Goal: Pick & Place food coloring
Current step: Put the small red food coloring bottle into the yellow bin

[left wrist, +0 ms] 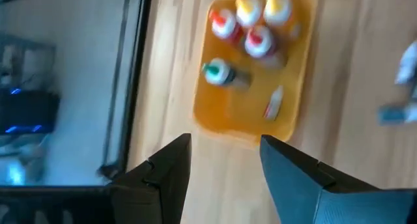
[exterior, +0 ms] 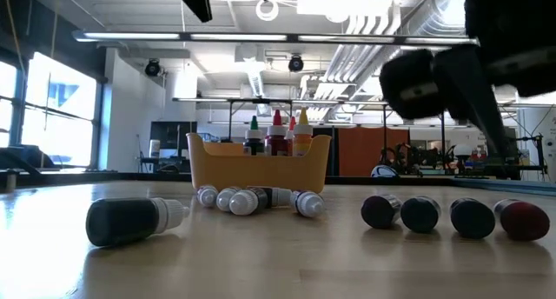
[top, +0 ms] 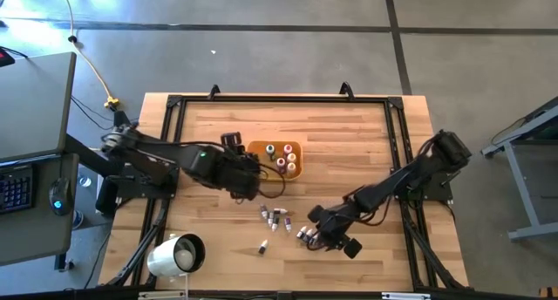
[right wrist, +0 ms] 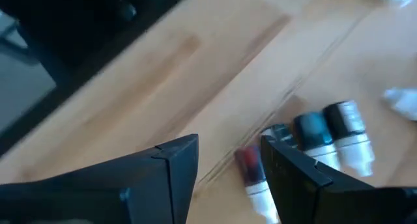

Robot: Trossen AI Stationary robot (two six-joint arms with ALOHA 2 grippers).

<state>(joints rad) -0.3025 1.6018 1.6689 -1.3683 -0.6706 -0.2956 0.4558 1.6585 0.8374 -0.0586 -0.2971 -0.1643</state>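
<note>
Nearest, a dark bottle lies alone on the bench. Right hand, open and empty, is poised over the food coloring toward the front edge; one bottle should be straddled squarely.

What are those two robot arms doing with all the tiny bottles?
They are sorting food coloring bottles into the orange tray. Several already stand in the tray; others lie on the wooden table. The right pincer is open, low over a row of lying bottles. The left pincer is open and empty beside the tray.
</note>
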